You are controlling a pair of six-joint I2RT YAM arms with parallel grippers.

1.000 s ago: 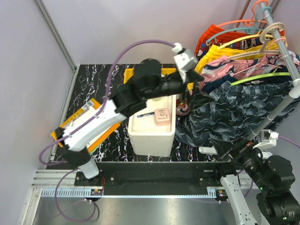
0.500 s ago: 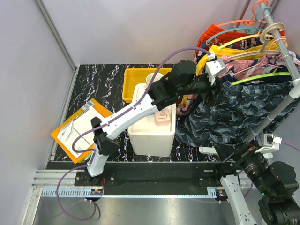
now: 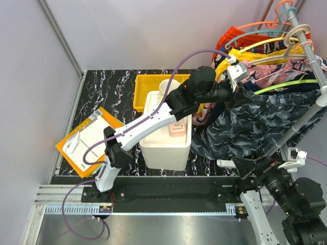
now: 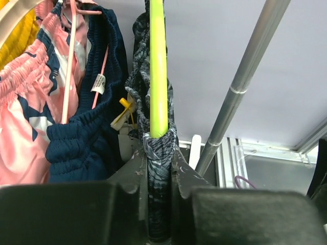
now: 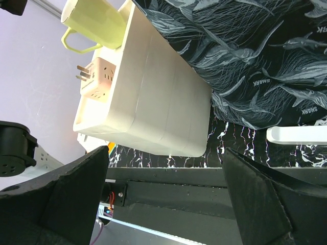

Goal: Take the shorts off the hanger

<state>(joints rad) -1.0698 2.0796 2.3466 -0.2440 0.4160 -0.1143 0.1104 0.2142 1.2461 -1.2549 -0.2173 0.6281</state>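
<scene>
The charcoal shorts [image 3: 255, 122] with the pale wavy print hang from a lime green hanger [image 3: 286, 84] on the rack at the right. My left gripper [image 3: 239, 88] reaches over to the hanger's left end. In the left wrist view its jaws are shut on the bunched waistband of the shorts [image 4: 158, 168], just below the end of the green hanger [image 4: 157, 66]. A dark navy pair [image 4: 82, 148] hangs right beside it on a thin pink hanger. My right gripper [image 5: 166, 204] stays low at the near right, open and holding nothing, with the shorts' hem [image 5: 255, 61] above it.
A white box [image 3: 166, 135] holding a pale cup [image 3: 167, 87] and a pink plug block [image 3: 177, 126] stands left of the shorts. Behind it is a yellow tray [image 3: 143, 92]. An orange folder [image 3: 87, 138] lies far left. The metal rack pole [image 4: 245, 81] runs close by.
My left arm swung right from above the box to the green hanger, and its jaws went from open to shut on the charcoal shorts' waistband. The right arm barely moved.
</scene>
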